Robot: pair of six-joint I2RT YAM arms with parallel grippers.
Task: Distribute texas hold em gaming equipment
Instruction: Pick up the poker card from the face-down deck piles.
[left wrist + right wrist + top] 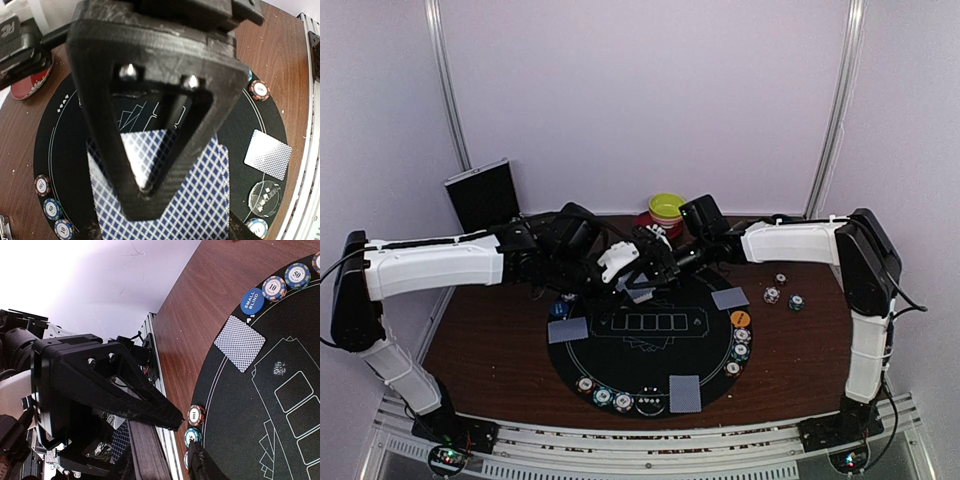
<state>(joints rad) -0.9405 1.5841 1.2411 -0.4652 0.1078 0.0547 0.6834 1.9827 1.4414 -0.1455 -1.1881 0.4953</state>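
The left jaws were clamped on a stack of cards [200, 205] with blue criss-cross backs. The stack stuck out past their tips, over the round black mat [65, 160]. The right jaws hung just beside the left jaws, above the far edge of the mat. The right jaws were slightly apart, though the lower finger ran off the picture.

Three single cards lay face down on the mat, all nearer the arm bases than the jaws were. The left card [568, 330] was on the left jaws' side and the right card [730, 297] was on the right jaws' side. The near card [685, 393] was far from both, at the mat's front edge, with a clear disc [267, 196] just beside it.

One row of chips [603, 397] ran along that front edge, and another row [741, 350] sat below an orange disc [740, 318]. A blue disc [252, 301] sat by the left card. Three loose chips [771, 295] lay on the brown bench [490, 340], off the mat, out past the right jaws.

Behind both jaws stood a yellow-green bowl [667, 208].
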